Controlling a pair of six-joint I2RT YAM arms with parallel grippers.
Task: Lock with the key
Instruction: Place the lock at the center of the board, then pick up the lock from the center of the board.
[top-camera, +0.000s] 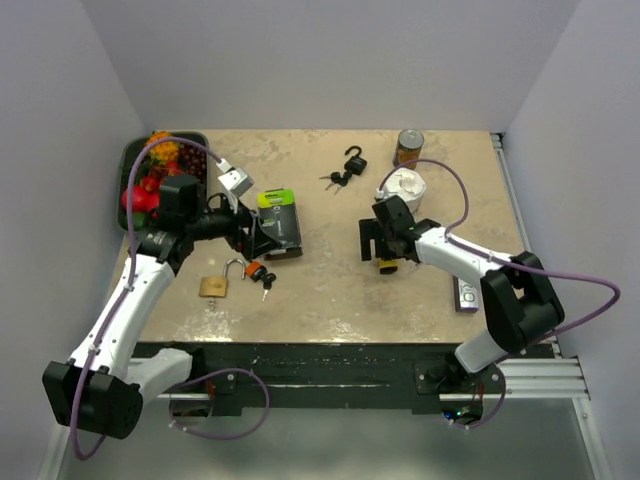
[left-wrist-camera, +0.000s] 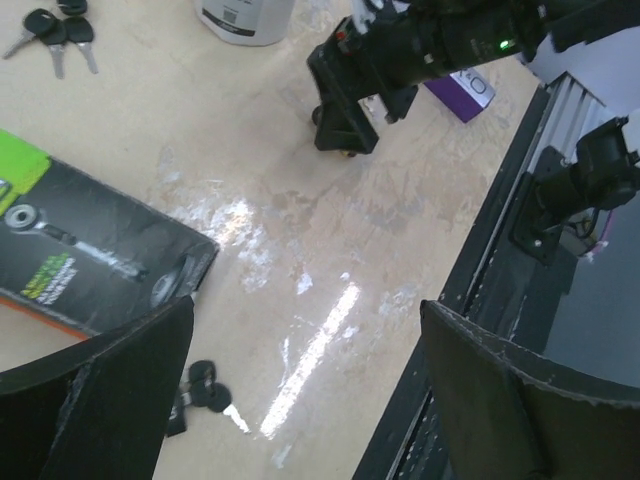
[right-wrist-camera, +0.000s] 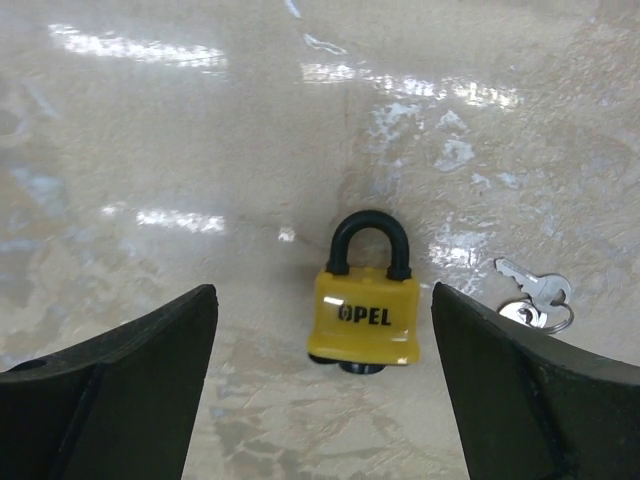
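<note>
A yellow padlock (right-wrist-camera: 365, 315) with a black shackle pushed in lies flat on the table, and a black part of it pokes out under its lower edge. It sits between the fingers of my right gripper (right-wrist-camera: 322, 295), which is open and not touching it. A silver key ring (right-wrist-camera: 535, 297) lies just right of the padlock. From above, the right gripper (top-camera: 378, 248) hangs over the yellow padlock (top-camera: 386, 265). My left gripper (left-wrist-camera: 305, 303) is open and empty beside a black and green box (left-wrist-camera: 90, 250), with black-headed keys (left-wrist-camera: 205, 390) below it.
A brass padlock (top-camera: 213, 285) with a raised shackle and a key bunch (top-camera: 260, 273) lie front left. A black padlock (top-camera: 355, 160) with keys (top-camera: 335, 180) sits at the back. A can (top-camera: 410, 146), white tub (top-camera: 405, 185), purple item (top-camera: 467, 295) and fruit tray (top-camera: 135, 160) stand around.
</note>
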